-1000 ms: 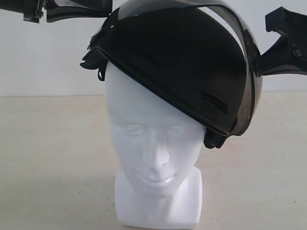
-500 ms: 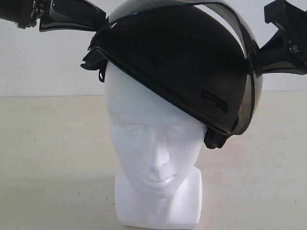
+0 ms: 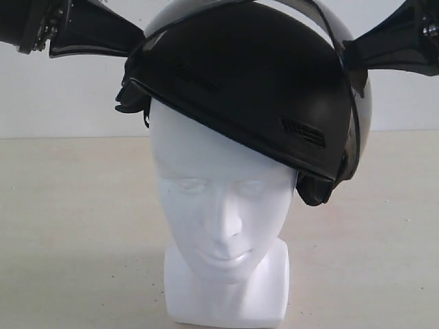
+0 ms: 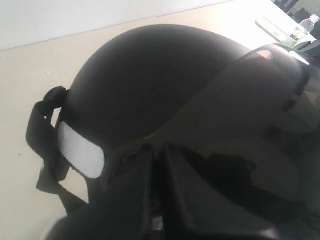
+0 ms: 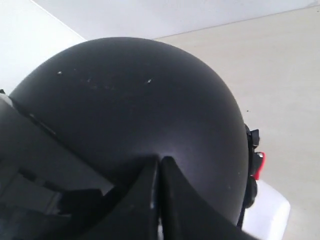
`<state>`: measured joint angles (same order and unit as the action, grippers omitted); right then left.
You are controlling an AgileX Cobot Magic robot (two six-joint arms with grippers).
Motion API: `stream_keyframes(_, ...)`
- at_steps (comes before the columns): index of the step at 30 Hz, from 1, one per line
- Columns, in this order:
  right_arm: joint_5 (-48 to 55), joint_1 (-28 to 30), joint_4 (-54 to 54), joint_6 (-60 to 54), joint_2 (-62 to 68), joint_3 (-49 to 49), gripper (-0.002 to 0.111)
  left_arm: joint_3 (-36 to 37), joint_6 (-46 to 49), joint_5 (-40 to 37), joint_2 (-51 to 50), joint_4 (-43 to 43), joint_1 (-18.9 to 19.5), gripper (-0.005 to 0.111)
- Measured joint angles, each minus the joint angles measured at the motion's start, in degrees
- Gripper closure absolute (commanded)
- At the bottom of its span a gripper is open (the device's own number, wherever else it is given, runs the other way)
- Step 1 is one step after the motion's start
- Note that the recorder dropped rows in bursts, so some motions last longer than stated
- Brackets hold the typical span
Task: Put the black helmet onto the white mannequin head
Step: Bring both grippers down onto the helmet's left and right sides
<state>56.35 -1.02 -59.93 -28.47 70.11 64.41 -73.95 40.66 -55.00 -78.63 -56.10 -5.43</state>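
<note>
**Left pincer [image 3: 137, 40] and right pincer [image 3: 350, 53], both closed, against one tilted helmet [image 3: 240, 82]**

Two pincers, one helmet, one head [image 3: 219, 199], one table [image 3: 68, 226]: that is the count up close. Each pincer comes in from an upper corner, and its arm is cut off at the edge. In the wrist views each pair of fingers lies together with only a thin slit between them, the tips up against the helmet. The left tips are at the visor's edge and the right tips are on the bare dome. I cannot tell whether any thin edge is pinched in either slit.

The helmet sits on the head, which stands upright on the table facing the exterior camera. It sits crooked, the rim high over the brow on the left pincer's side and low past the temple on the other. The crown of the head is hidden under it. The helmet's own top runs out of the exterior picture.

One smoky visor [image 3: 362, 113] is tipped up over the shell. One black strap [image 4: 42, 145] hangs at the side. A small red spot [image 5: 259, 165] shows beside the rim, but I cannot make out what it is. One bottle [image 4: 305, 25] stands far off, blurred.
</note>
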Motion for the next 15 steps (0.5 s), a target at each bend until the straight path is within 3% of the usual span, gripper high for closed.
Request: stream_keyframes(15,1.61,0.11,-8.33,-2.61,0.0,0.13,0.108,6.05,0.0,1.31,2.94,5.23,0.34,0.102)
